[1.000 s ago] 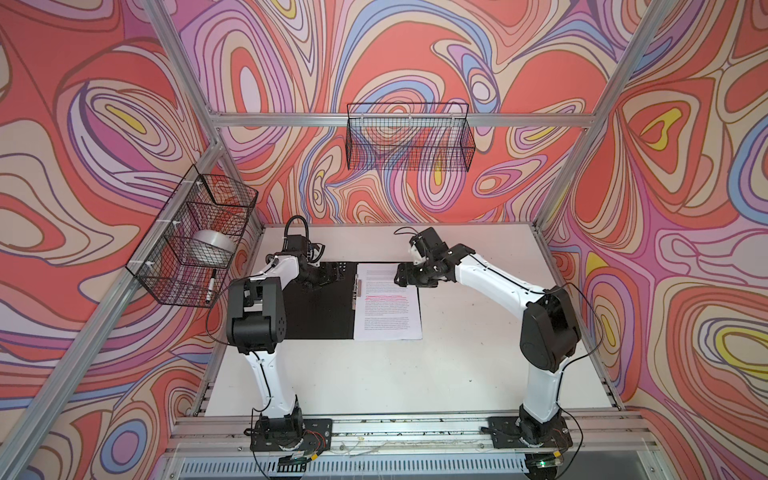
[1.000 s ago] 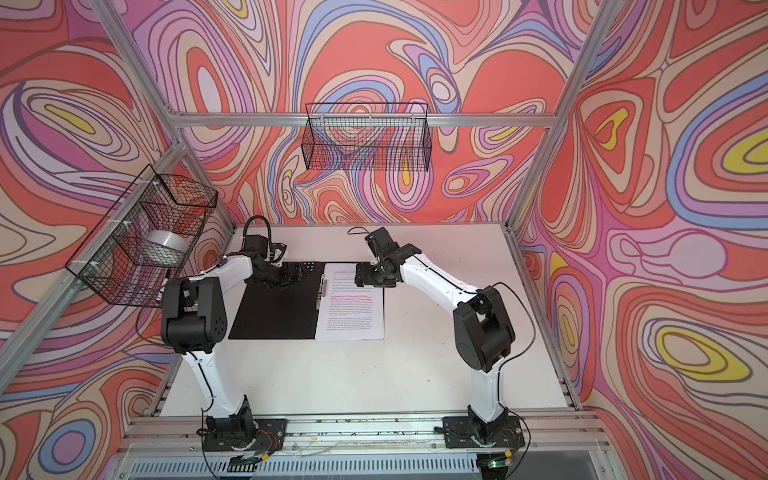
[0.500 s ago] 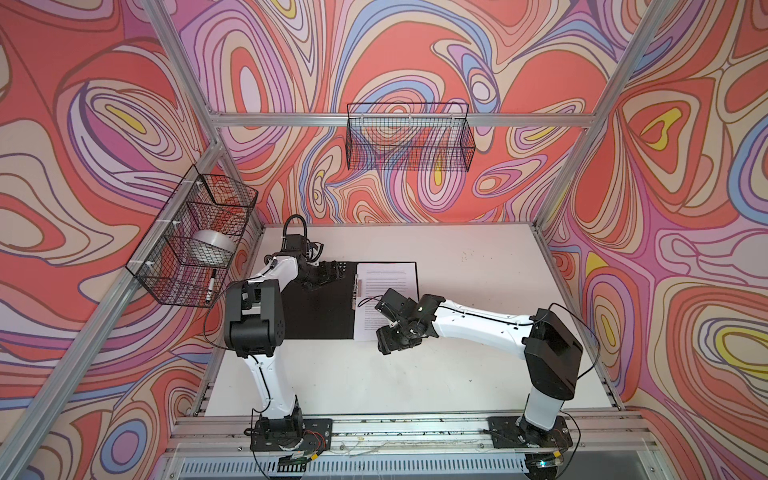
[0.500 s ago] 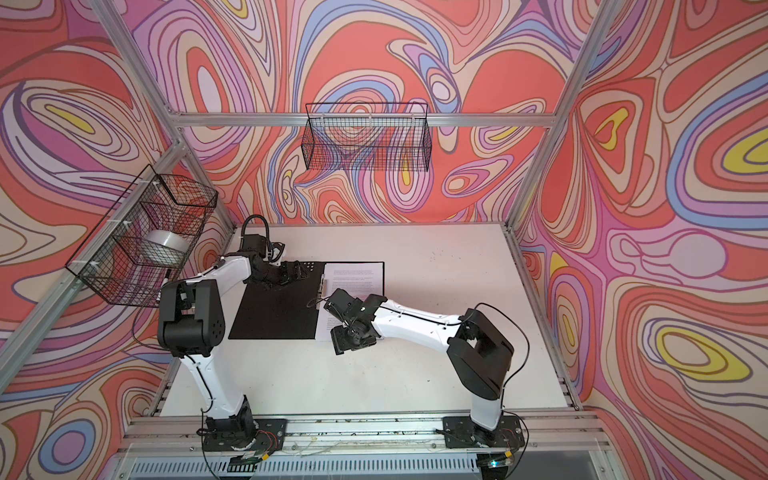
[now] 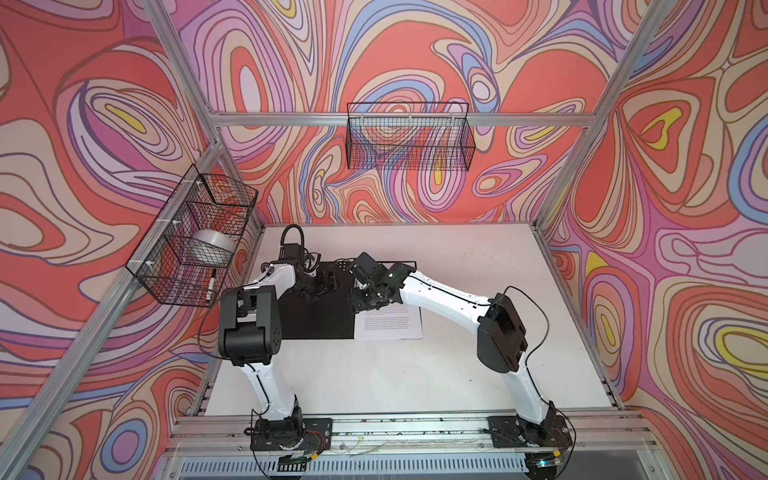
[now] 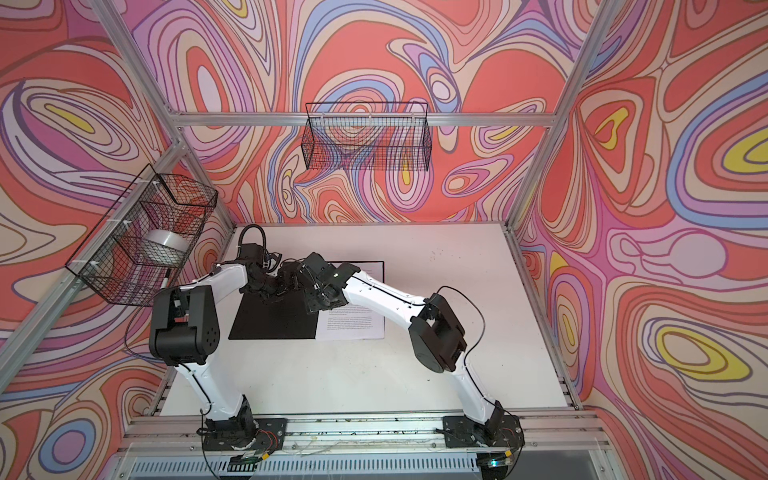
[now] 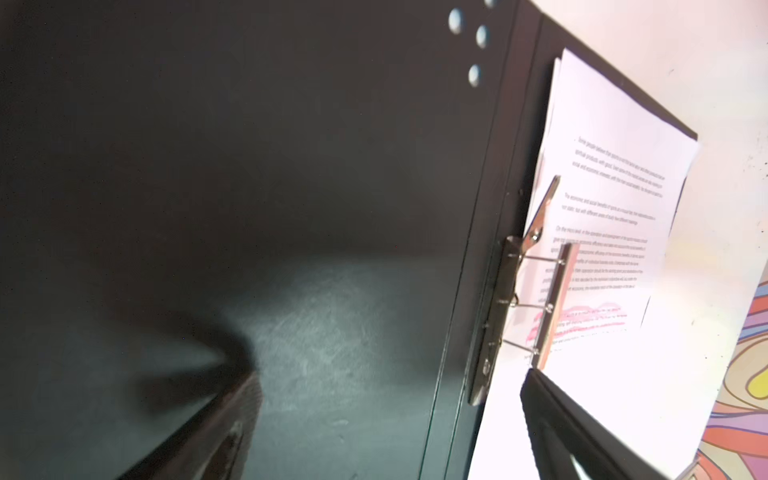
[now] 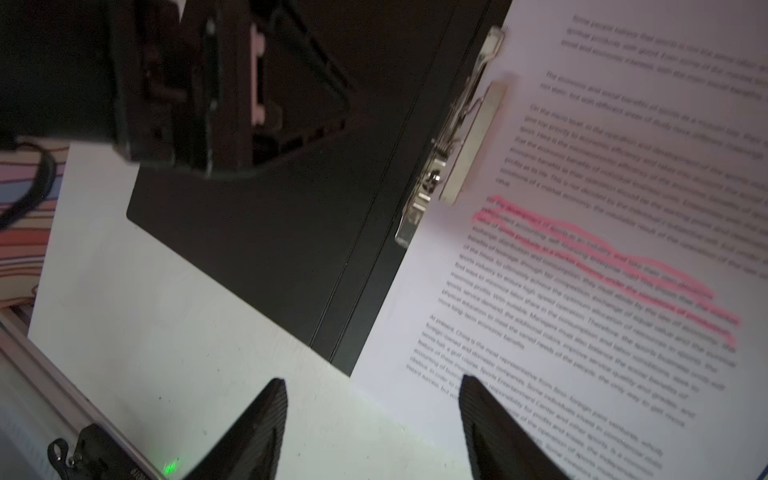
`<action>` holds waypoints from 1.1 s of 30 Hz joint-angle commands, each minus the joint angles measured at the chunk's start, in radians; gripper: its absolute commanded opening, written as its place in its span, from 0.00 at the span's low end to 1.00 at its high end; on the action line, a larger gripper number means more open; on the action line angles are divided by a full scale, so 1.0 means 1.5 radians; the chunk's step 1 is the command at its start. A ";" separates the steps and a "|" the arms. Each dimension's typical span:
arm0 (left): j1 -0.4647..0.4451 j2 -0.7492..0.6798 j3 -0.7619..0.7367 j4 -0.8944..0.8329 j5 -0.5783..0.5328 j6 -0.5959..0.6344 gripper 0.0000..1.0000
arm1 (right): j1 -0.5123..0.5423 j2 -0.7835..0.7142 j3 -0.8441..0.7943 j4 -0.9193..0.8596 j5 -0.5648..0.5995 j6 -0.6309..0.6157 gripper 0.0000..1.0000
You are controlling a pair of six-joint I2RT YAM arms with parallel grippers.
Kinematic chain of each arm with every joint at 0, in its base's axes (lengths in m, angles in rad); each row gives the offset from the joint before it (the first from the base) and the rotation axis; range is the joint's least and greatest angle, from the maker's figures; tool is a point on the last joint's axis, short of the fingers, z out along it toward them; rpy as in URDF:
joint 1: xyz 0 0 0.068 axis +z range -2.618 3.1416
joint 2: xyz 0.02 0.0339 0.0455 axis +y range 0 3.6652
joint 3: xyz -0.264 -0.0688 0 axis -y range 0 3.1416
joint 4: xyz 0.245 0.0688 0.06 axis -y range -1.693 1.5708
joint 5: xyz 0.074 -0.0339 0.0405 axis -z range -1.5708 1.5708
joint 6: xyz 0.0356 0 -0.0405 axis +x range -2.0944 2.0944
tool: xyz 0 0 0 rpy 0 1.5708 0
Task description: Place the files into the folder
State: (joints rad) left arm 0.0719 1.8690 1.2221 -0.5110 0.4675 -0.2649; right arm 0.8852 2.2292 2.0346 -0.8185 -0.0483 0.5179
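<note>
The folder [image 5: 320,320] [image 6: 274,320] lies open on the white table, black inside up. The files [image 5: 390,326] [image 6: 353,326], white printed sheets with pink highlighted lines [image 8: 602,266], lie on its right half beside the metal spine clip [image 7: 498,299] [image 8: 449,145], whose lever stands raised. My left gripper [image 5: 322,282] [image 7: 388,374] hovers open over the black left flap [image 7: 291,166], one finger above the files' edge. My right gripper [image 5: 361,301] [image 8: 372,380] is open and empty at the spine, one finger over the files [image 8: 602,374], the other over bare table.
A wire basket [image 5: 195,245] on the left wall holds a white bowl [image 5: 212,245] and a marker. Another wire basket [image 5: 409,137] hangs on the back wall. Aluminium rails [image 5: 415,424] run along the table's front edge, with frame posts at the corners.
My right gripper swung from the files' far end to their near edge, then back up to the spine. Its jaws narrowed slightly. The left arm has barely moved.
</note>
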 commanded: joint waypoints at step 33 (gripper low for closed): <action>-0.031 0.057 -0.067 0.159 0.256 -0.153 0.81 | -0.206 0.159 0.150 0.201 -0.251 -0.004 0.53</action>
State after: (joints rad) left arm 0.0536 1.9144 1.1461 -0.3565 0.7898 -0.4274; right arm 0.5941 2.5660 2.3077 -0.5541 -0.4545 0.4854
